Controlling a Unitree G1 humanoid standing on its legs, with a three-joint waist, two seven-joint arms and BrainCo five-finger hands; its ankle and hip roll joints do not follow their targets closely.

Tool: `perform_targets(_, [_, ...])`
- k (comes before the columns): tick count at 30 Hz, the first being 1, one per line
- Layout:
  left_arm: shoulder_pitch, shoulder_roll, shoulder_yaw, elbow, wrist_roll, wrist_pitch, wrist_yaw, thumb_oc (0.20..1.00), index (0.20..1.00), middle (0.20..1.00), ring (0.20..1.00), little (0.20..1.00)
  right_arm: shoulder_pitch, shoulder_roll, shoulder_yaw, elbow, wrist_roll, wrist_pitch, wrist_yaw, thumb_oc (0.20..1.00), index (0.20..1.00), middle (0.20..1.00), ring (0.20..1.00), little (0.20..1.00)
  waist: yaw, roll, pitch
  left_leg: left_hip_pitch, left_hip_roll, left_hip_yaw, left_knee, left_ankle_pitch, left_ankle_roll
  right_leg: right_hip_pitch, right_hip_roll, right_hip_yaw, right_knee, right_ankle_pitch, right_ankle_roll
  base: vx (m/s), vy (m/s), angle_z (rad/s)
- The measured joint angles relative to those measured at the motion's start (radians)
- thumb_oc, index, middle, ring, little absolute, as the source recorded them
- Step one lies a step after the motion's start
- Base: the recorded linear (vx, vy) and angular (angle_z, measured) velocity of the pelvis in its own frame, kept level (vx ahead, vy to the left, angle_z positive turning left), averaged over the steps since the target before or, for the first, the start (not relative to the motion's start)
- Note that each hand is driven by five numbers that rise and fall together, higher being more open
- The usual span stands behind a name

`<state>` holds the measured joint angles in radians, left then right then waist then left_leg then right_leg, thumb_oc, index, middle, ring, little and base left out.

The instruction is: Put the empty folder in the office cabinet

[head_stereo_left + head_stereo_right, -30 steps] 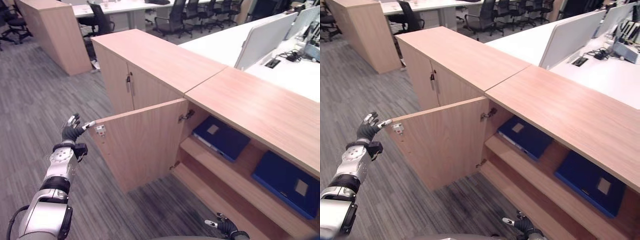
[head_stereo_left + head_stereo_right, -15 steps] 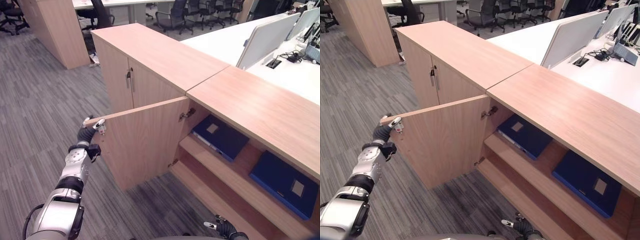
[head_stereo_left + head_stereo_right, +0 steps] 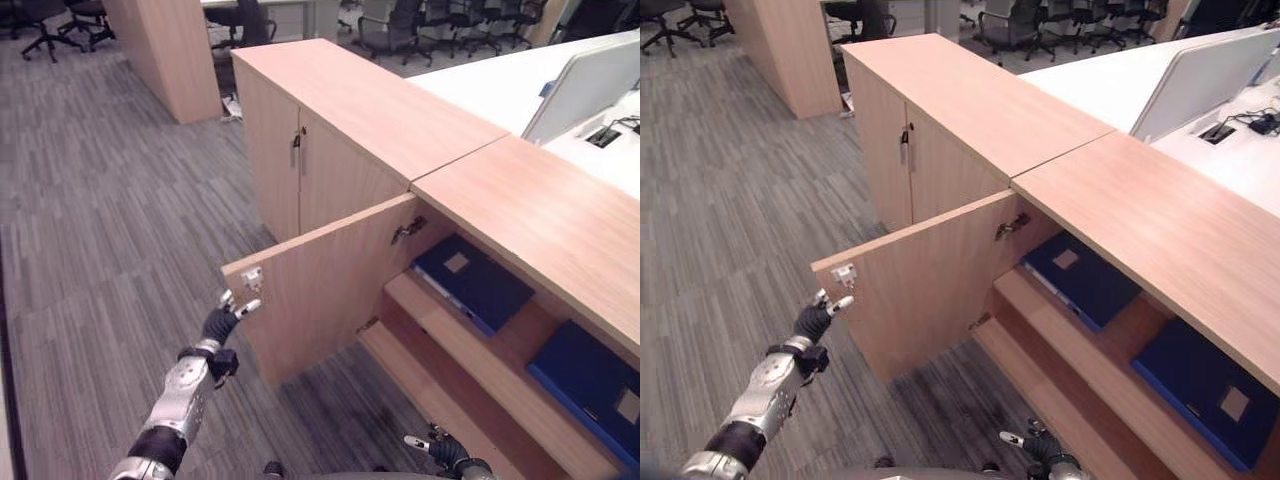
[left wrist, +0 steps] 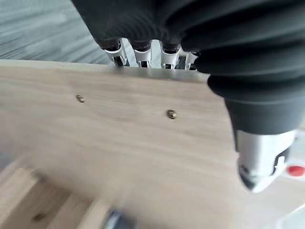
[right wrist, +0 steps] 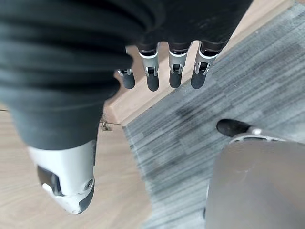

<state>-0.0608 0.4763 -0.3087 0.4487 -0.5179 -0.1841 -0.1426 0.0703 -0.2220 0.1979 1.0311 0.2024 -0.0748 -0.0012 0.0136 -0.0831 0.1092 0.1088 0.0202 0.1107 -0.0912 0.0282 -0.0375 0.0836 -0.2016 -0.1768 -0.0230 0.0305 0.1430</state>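
Note:
The office cabinet [image 3: 520,190] stands with its door [image 3: 330,285] swung out wide. Two blue folders lie inside on its upper shelf, one near the hinge [image 3: 472,283] and one further right [image 3: 592,385]. My left hand [image 3: 220,323] is at the door's free edge, just below the small metal latch plate [image 3: 252,276]. Its fingers [image 4: 143,52] reach over the edge and its thumb [image 4: 259,157] lies on the near face. My right hand [image 3: 445,452] hangs low in front of the bottom shelf, fingers [image 5: 152,78] relaxed and holding nothing.
A closed twin cabinet [image 3: 300,165] joins the open one on its left. Another wooden unit [image 3: 165,50] and office chairs [image 3: 390,20] stand at the back. A white desk with a divider panel [image 3: 585,80] lies behind the cabinet. Grey carpet [image 3: 100,220] spreads to the left.
The whole view has shifted, so the camera moved. My left hand has slid from the door's top corner to a spot lower on its free edge.

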Motion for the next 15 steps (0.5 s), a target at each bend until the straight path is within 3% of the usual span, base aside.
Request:
perform_targets(6, [0.014, 0.041, -0.072, -0.032, 0.033, 0.026, -0.122, 1.000, 1.000, 1.000, 1.000, 1.000, -0.041, -0.008, -0.006, 0.003, 0.000, 0.001, 0.001, 1.000, 1.000, 1.000, 1.000, 1.000, -0.008, 0.038, 0.025, -0.015, -0.007, 0.038, -0.006, 0.003, 0.008, -0.048, -0.015, 0.008, 0.025, 0.009, 0.014, -0.12, 0.005, -0.23])
perform_targets(8, [0.030, 0.086, -0.121, -0.092, 0.075, 0.032, -0.170, 1.000, 1.000, 1.000, 1.000, 1.000, -0.076, -0.015, -0.005, 0.005, -0.021, 0.002, 0.002, 1.000, 1.000, 1.000, 1.000, 1.000, -0.004, 0.062, 0.045, -0.010, 0.002, 0.095, 0.003, 0.011, 0.021, -0.103, -0.019, -0.022, 0.075, 0.030, 0.009, -0.18, 0.029, -0.64])
perform_targets(9, [0.031, 0.081, -0.128, -0.094, 0.090, 0.032, -0.192, 1.000, 1.000, 1.000, 1.000, 1.000, -0.088, -0.016, -0.004, 0.008, -0.027, 0.003, 0.001, 1.000, 1.000, 1.000, 1.000, 1.000, -0.004, 0.073, 0.051, -0.003, 0.005, 0.123, 0.003, 0.017, 0.025, -0.105, -0.023, -0.070, 0.064, 0.052, -0.004, -0.16, 0.096, -0.67])
perform_targets(11, [0.053, 0.062, -0.137, -0.106, 0.104, 0.033, -0.200, 1.000, 1.000, 1.000, 1.000, 1.000, -0.138, -0.014, 0.001, 0.050, -0.028, 0.011, 0.001, 1.000, 1.000, 1.000, 1.000, 1.000, 0.017, 0.108, 0.058, 0.005, 0.034, 0.195, 0.006, 0.010, 0.036, -0.103, -0.053, -0.297, 0.070, 0.030, -0.058, -0.11, 0.078, -0.93])
perform_targets(12, [0.072, 0.031, -0.127, -0.105, 0.109, 0.034, -0.195, 1.000, 1.000, 1.000, 1.000, 1.000, -0.171, -0.016, 0.002, 0.080, -0.029, 0.012, 0.001, 1.000, 1.000, 1.000, 1.000, 1.000, 0.031, 0.149, 0.060, 0.012, 0.066, 0.237, 0.010, 0.004, 0.044, -0.128, -0.103, -0.423, 0.259, -0.019, -0.046, -0.10, 0.011, -0.95])
perform_targets(14, [0.096, 0.039, -0.123, -0.109, 0.112, 0.035, -0.193, 1.000, 1.000, 1.000, 1.000, 1.000, -0.185, -0.008, 0.030, 0.094, -0.034, 0.013, 0.003, 1.000, 1.000, 1.000, 1.000, 1.000, 0.049, 0.159, 0.052, 0.024, 0.084, 0.290, 0.014, -0.003, 0.048, -0.154, -0.164, -0.455, 0.510, -0.101, 0.006, -0.07, -0.051, -0.89])
perform_targets(15, [0.117, 0.049, -0.112, -0.111, 0.113, 0.034, -0.195, 1.000, 1.000, 1.000, 1.000, 1.000, -0.191, -0.008, 0.039, 0.088, -0.036, 0.012, 0.003, 1.000, 1.000, 1.000, 1.000, 1.000, 0.050, 0.156, 0.050, 0.034, 0.090, 0.317, 0.014, -0.003, 0.048, -0.150, -0.176, -0.451, 0.569, -0.136, 0.021, -0.03, -0.061, -0.99])
